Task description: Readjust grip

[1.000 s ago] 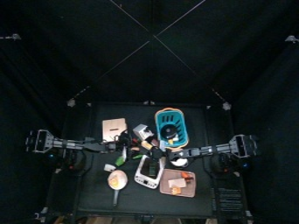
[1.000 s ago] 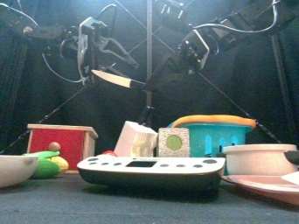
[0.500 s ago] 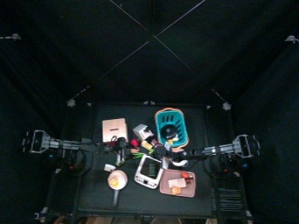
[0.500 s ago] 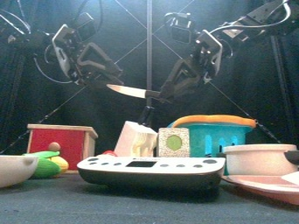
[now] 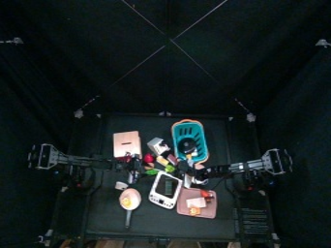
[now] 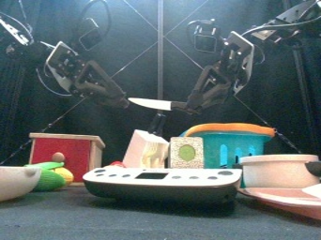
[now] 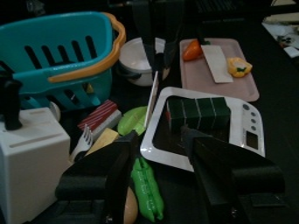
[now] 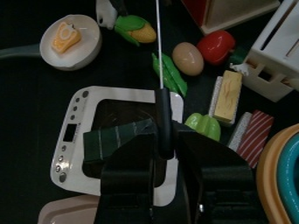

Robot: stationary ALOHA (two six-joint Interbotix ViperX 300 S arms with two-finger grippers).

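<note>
Two arms up: both hover above the cluttered table [image 6: 51, 221].
Left gripper [image 6: 111, 92]: jaws spread wide, empty, just beside the blade tip.
Knife [image 6: 160, 103]: held level in mid-air above the scale [image 6: 160, 182], between the arms.
Right gripper [image 6: 205, 92]: clamped on the handle.
Advice: keep the blade steady, close the left only once squarely around it.

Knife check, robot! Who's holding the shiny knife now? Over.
Right gripper shut on silver-bladed knife, held high above the table. Left gripper open, empty. White kitchen scale directly below. Over.
</note>
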